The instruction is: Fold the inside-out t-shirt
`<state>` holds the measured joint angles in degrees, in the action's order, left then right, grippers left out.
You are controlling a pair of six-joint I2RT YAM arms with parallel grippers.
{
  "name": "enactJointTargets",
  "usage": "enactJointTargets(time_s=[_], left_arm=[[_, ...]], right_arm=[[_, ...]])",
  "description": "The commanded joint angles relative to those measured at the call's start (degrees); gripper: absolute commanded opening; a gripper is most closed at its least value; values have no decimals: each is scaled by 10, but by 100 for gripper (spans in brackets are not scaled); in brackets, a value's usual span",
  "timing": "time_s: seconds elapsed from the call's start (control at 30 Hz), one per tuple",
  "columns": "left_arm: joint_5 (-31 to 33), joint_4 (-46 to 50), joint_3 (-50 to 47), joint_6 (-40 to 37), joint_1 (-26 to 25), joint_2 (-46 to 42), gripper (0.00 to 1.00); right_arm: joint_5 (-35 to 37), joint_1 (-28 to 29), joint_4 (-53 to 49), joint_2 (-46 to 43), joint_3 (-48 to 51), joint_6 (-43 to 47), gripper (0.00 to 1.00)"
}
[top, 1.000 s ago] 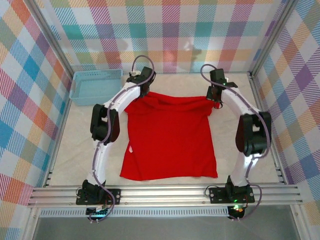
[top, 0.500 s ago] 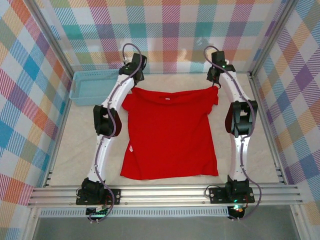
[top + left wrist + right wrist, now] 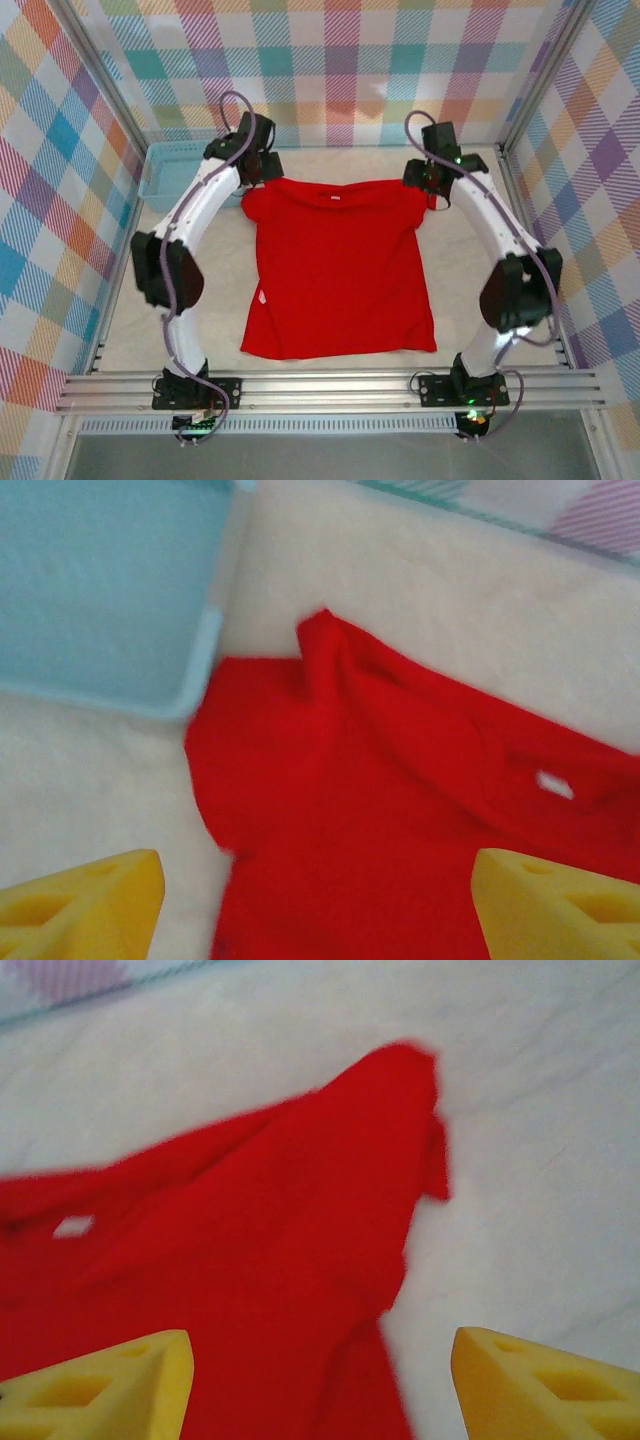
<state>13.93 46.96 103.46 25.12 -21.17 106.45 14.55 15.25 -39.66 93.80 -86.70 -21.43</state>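
Note:
The inside-out t-shirt [image 3: 340,270], bright red, lies spread flat on the pale table with its collar at the far side and a small white tag [image 3: 329,199] at the neck. Its left sleeve [image 3: 270,730] and right sleeve [image 3: 400,1130] lie loose and slightly rumpled. My left gripper [image 3: 258,168] hovers open over the left shoulder, its yellow fingertips [image 3: 90,900] wide apart and holding nothing. Above the right shoulder my right gripper [image 3: 428,178] is open too, yellow fingertips [image 3: 540,1380] spread, nothing between them.
A light blue basket [image 3: 170,175] sits at the far left, close beside the left sleeve [image 3: 100,590]. Plaid walls enclose the table on three sides. A metal rail [image 3: 330,385] runs along the near edge.
Both grippers have opened and let go of the shirt's shoulders. The shirt's top edge was pulled back flat toward the far side, and both arms have swung outward.

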Motion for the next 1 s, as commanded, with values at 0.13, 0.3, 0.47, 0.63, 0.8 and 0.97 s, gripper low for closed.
enactJointTargets(time_s=[0.13,0.3,0.47,0.63,0.8,0.97], left_arm=[[-55,-121,-291,63,-72,-95,80],[-100,-200,-375,87,-77,-73,80],[-93,-226,-373,97,-76,-7,80],[-102,-243,-341,103,-67,59,81],[-113,-231,-266,97,-43,130,81],[-111,-185,-176,81,-33,158,81]], right_arm=[[-106,69,36,-91,256,-73,70],[-145,73,100,-56,334,-92,71],[-125,57,106,42,304,-117,71],[-144,20,118,116,266,-130,70],[-153,0,98,169,190,-131,70],[-140,-12,72,208,117,-120,72]])
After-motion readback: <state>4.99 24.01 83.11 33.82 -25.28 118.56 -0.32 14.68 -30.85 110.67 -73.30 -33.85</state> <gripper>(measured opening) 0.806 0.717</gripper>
